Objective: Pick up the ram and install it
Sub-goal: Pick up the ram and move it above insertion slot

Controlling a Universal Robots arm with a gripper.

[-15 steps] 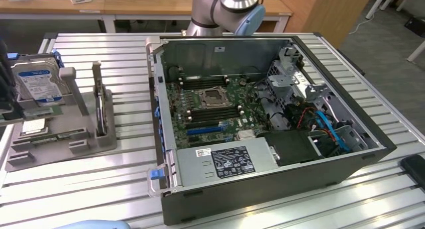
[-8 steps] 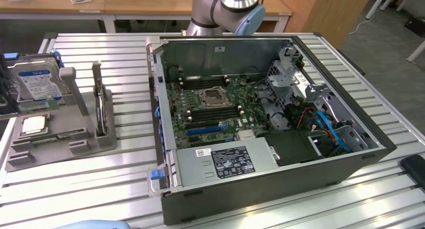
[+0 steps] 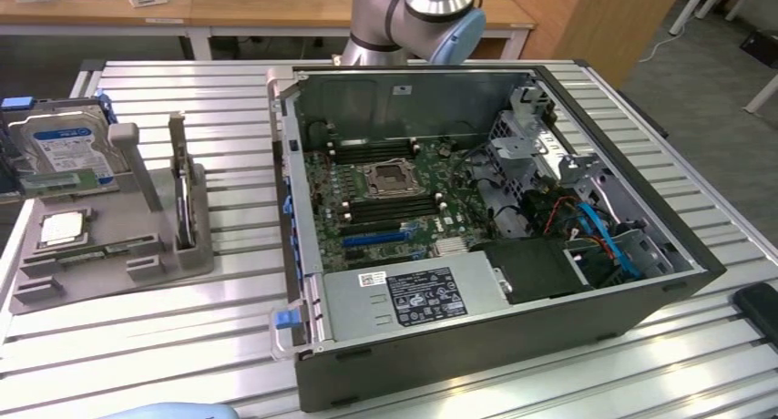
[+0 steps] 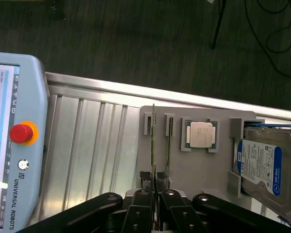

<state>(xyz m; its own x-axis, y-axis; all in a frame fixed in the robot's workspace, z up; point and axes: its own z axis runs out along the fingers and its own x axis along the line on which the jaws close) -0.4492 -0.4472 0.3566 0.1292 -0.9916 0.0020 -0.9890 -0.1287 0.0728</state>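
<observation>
The ram [image 4: 154, 141] is a thin green stick held on edge in my gripper above the grey holder [image 4: 199, 170]. My gripper [image 4: 154, 180] hangs above the holder, gripping the ram's near end. Its black fingers [image 4: 146, 180] are close together with the ram held between them. The open computer case [image 3: 486, 346] lies in the middle of the table, with dark memory slots [image 3: 364, 150] beside the processor socket.
A silver processor chip [image 4: 201, 134] and a blue-labelled hard drive [image 4: 259, 167] sit in the same holder. A second thin stick [image 4: 169, 143] stands in the holder. A teach pendant [image 4: 14, 141] lies on the slatted table. The arm's base [image 3: 420, 9] rises behind the case.
</observation>
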